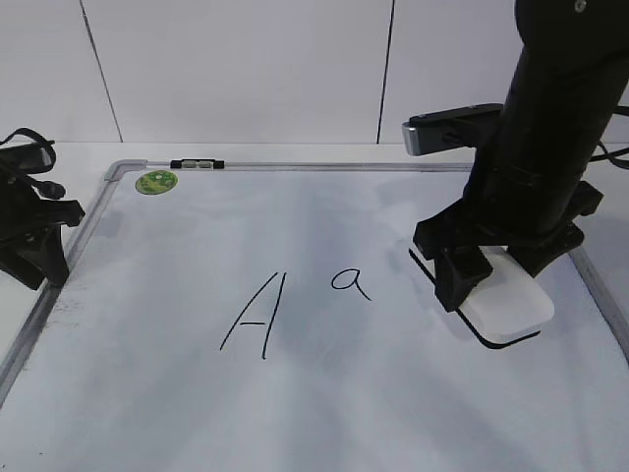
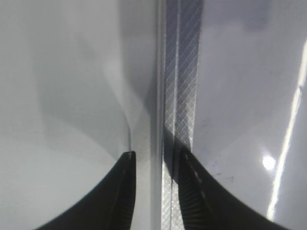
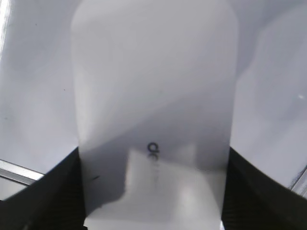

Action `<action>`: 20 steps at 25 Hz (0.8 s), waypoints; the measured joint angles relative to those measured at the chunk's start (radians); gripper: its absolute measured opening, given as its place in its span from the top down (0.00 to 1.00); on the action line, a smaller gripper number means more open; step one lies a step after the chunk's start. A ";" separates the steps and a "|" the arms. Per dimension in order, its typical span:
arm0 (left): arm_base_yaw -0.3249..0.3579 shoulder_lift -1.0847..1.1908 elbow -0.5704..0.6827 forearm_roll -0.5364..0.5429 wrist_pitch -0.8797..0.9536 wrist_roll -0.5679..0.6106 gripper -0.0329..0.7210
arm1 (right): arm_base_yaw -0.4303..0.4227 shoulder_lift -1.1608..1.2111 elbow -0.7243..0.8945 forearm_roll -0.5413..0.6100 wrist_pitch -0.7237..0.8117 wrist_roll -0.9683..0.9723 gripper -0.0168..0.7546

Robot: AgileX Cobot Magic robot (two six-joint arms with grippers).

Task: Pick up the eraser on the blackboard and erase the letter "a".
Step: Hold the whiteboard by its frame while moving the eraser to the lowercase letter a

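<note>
The white eraser [image 1: 511, 307] lies on the right side of the blackboard [image 1: 295, 403], a white board with a grey frame. My right gripper [image 1: 496, 275] straddles it from above, its black fingers pressed against both long sides; in the right wrist view the eraser [image 3: 153, 96] fills the gap between the jaws [image 3: 153, 191]. The small letter "a" [image 1: 351, 283] is a short way left of the eraser, beside a large capital "A" [image 1: 257, 315]. My left gripper [image 1: 44, 261] is open and empty over the board's left frame [image 2: 180, 96], which runs between its fingertips [image 2: 156, 163].
A round green sticker [image 1: 156, 182] sits at the board's far left corner. A small black and silver clip [image 1: 197, 164] lies on the far frame. A white wall stands behind the table.
</note>
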 joint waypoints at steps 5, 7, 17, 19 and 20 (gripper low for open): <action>0.000 0.000 -0.002 -0.008 0.004 0.000 0.81 | 0.000 0.000 0.000 -0.001 0.000 0.000 0.25; 0.000 0.000 -0.002 -0.008 0.004 0.000 0.91 | 0.000 0.000 0.000 -0.002 0.000 0.000 0.25; 0.000 0.000 -0.002 -0.013 0.006 0.000 0.94 | 0.000 0.000 0.000 -0.005 -0.007 0.000 0.25; 0.000 0.000 -0.002 -0.013 0.006 0.000 0.94 | 0.000 0.002 0.000 -0.005 -0.020 0.000 0.25; 0.000 0.000 -0.002 -0.013 0.006 0.000 0.94 | 0.000 0.007 -0.005 -0.005 -0.022 0.000 0.25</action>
